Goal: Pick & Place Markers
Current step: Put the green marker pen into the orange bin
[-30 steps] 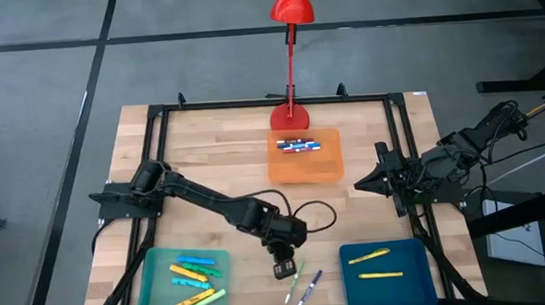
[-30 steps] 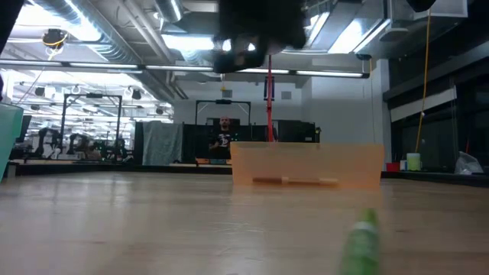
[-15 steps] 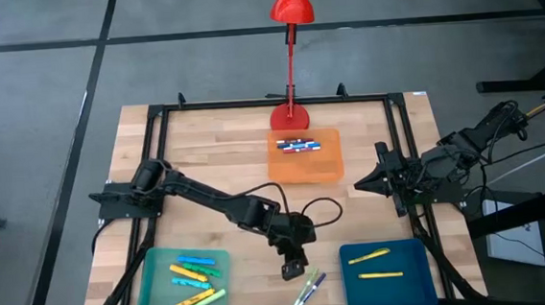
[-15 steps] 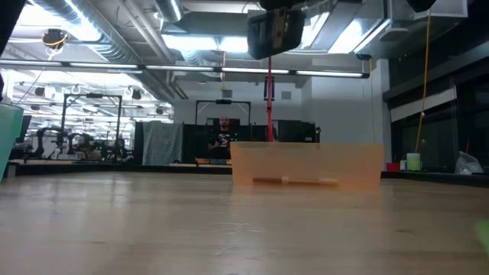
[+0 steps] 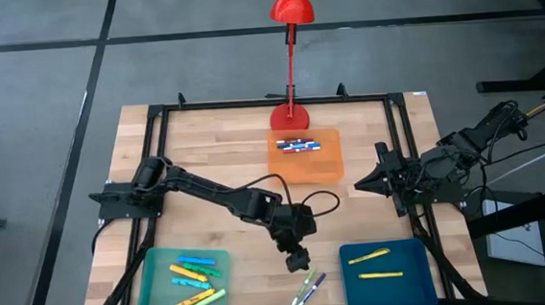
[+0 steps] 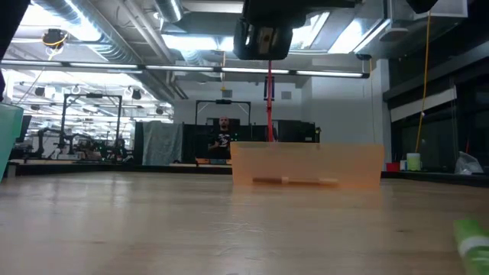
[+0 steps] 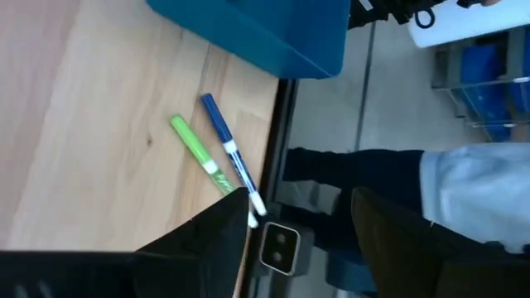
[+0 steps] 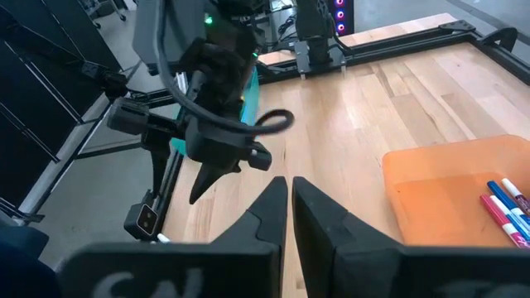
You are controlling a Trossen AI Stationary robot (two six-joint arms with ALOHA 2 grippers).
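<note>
Just ahead of the left gripper [image 5: 298, 262], near the table's front edge, lie a thin green marker [image 7: 197, 151] and a blue-capped white marker [image 7: 231, 155], side by side and nearly touching. Its dark fingers [image 7: 211, 236] stand wide apart, holding nothing. Both markers run lengthwise away from the gripper, white ends farthest from it. Closing on them could catch both at once or roll one off the edge. At the table's right rim, the right gripper [image 8: 289, 192] waits, pinched together, empty.

A big open robotics lab. Exposed ceiling ducts [image 6: 114, 38] overhead. At twelve o'clock, more frame rigs [image 6: 84, 122] beyond the wooden table [image 6: 191, 221].
</note>
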